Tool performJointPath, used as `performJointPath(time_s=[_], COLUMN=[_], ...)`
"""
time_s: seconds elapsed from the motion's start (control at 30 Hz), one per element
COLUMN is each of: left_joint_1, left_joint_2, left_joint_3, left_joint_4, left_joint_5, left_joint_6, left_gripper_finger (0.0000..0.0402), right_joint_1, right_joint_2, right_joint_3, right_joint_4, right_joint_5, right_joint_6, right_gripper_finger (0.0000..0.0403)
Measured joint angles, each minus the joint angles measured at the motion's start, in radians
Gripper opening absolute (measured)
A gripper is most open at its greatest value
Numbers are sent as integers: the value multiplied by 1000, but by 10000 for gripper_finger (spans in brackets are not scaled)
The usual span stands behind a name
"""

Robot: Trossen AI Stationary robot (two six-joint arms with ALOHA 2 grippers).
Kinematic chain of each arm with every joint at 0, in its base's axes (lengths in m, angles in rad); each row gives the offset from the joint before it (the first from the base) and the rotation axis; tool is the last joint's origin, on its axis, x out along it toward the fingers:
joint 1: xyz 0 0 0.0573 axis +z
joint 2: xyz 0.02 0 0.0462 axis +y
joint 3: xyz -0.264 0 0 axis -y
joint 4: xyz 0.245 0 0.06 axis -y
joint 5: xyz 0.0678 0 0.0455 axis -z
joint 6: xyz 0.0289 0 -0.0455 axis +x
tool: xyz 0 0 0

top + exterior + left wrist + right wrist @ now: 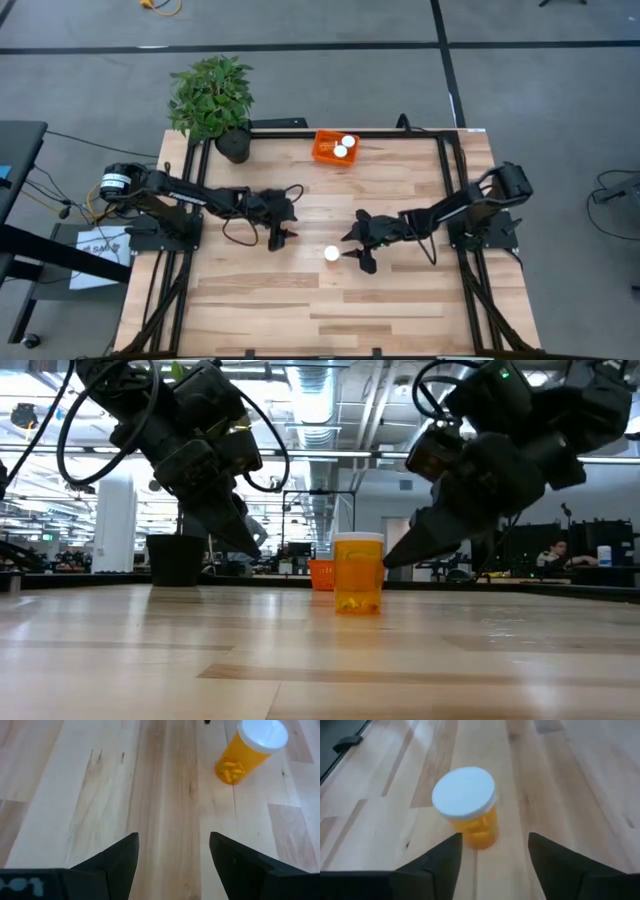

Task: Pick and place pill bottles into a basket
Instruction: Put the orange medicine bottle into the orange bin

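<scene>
One orange pill bottle with a white cap point(331, 254) stands upright on its base on the wooden table, also in the low view point(358, 574), the left wrist view point(248, 751) and the right wrist view point(468, 806). My right gripper point(355, 250) is open just right of it, fingers pointing at it without touching. My left gripper point(281, 236) is open and empty, left of the bottle. The orange basket point(335, 150) sits at the far edge with two white-capped bottles point(344, 146) inside.
A potted plant in a black pot point(215, 103) stands at the table's far left corner, left of the basket. Bare wooden tabletop point(320, 310) lies toward the near edge. Black frame rails point(450, 190) run along the table's sides.
</scene>
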Motion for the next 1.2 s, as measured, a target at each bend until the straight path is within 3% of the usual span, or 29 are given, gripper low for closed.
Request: performJointPath(time_s=[0.5,1.2], left_joint_1=[-36,-36], left_joint_2=[0,0], left_joint_3=[0,0], left_joint_4=[0,0], left_joint_5=[-53,-54], left_joint_6=[-40,-40], left_gripper_finger=[233,233], right_joint_1=[6,6], right_joint_2=[141,141], right_joint_3=[0,0], right_joint_4=[180,195], right_joint_5=[-71,-80], right_joint_6=[8,-29], right_gripper_finger=[241,241])
